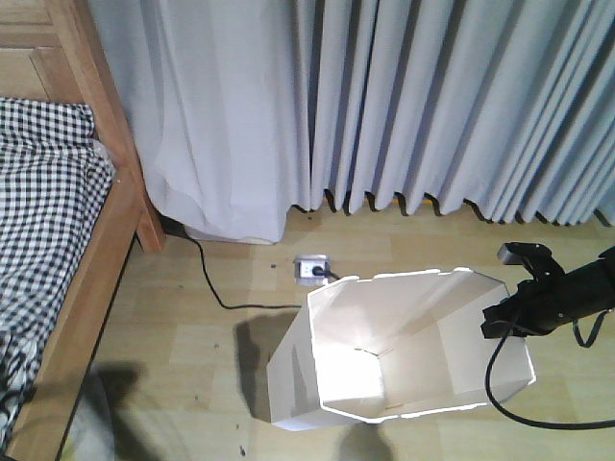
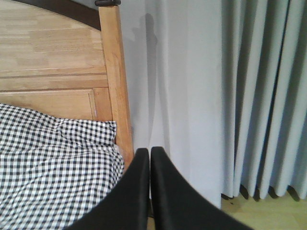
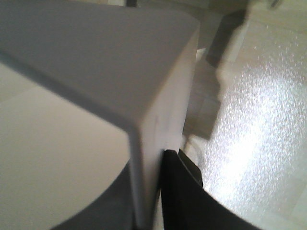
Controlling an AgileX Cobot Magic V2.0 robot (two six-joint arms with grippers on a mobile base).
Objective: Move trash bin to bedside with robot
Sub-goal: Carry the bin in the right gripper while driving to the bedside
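Room: bedroom corner; grey curtains (image 1: 432,96) hanging to a pale wood-look floor (image 1: 173,336), glossy with glare in the right wrist view.
Bed (image 1: 91,269): wooden frame at left, checked bedding (image 1: 38,192) on top.
Bin (image 1: 288,379): white, open-topped, in front of the curtains, right of centre; leaning, mouth toward the camera; apart from the bed, bare floor between; base contact with the floor not determinable.
Floor clutter: black cable (image 1: 216,288) running from the curtain foot to a small socket box (image 1: 309,269) just behind the bin.
Right gripper (image 3: 146,201): pinching the bin's wall at the rim, one finger inside, one outside.
Left gripper (image 2: 149,153): fingers pressed together, nothing held, facing the bed's corner.
Risk 1: thin, smooth wall slipping out of a one-sided pinch; likely cause, drag or swing in travel.
Risk 2: snag on cable or socket box, both near the route to the bed.
Risk 3: tipping, owing to a grip high on one side.
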